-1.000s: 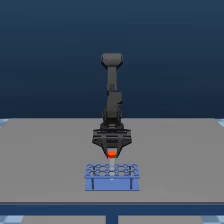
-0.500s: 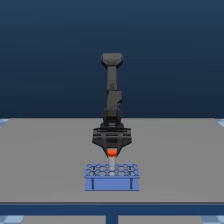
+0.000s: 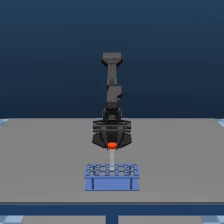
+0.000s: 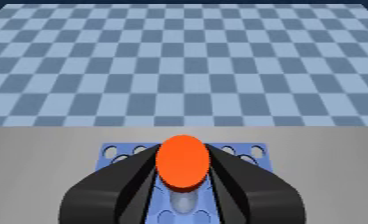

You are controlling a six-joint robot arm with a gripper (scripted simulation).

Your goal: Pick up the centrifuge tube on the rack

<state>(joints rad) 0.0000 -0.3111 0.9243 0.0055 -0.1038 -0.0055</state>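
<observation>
No readable text, label, number or sign shows in either view.

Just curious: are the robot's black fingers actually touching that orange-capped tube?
Touching. In the wrist view both fingers press against the orange cap of the centrifuge tube, no gap on either side.

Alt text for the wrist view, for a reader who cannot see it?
Two black gripper fingers clamp the orange-capped centrifuge tube, seen from above over the light-blue rack. Grey table and blue checkered floor lie beyond.
</observation>
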